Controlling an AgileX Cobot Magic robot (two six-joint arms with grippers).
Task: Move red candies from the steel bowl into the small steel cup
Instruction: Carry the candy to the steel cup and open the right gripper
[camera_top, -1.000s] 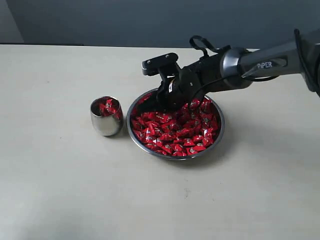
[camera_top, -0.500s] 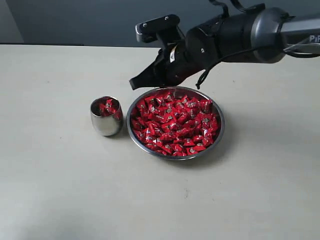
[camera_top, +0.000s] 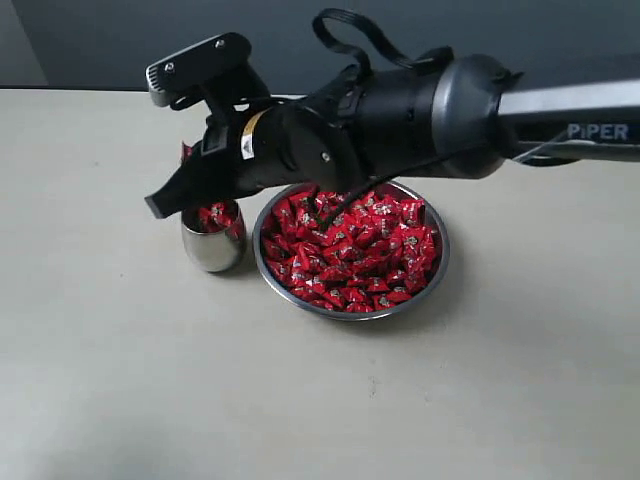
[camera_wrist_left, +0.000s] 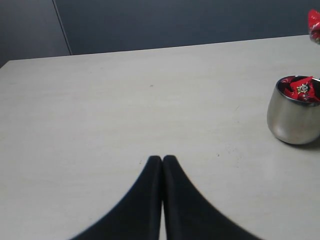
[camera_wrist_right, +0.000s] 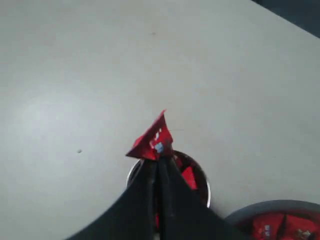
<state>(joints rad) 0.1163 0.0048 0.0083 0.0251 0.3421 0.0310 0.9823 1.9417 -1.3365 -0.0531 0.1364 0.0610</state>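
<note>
Pale beige table (camera_top: 120, 380) fills the scene, with a dark blue-grey wall (camera_top: 100, 40) along the twelve o'clock edge of the exterior view. My right arm (camera_top: 420, 115) comes in from three o'clock and crosses the middle, hiding the far rim of the bowl (camera_top: 350, 312) and the upper back of the cup (camera_top: 212, 250). My left gripper (camera_wrist_left: 162, 159) shows only in its own wrist view. Seen from my right wrist, the bowl is a sliver cut off by the frame, and my own fingers cover part of the cup's mouth.

Counted: one bowl, one cup, one candy (camera_wrist_right: 151, 142) in my grip. The red candies (camera_top: 350, 250) heaped in the bowl are too many and too overlapped to count. Those in the cup reach its rim; I make out perhaps three, no surer than that.

My right gripper (camera_wrist_right: 159, 161) is pinching that single red candy at the very fingertips, hanging over the cup's mouth and clear of it. My left gripper has its fingers pressed together with nothing between them, well above bare table, well apart from the cup.

The cup stands upright at nine o'clock of the bowl, just beside it. My right arm is the only thing standing between the exterior camera and the two vessels.
</note>
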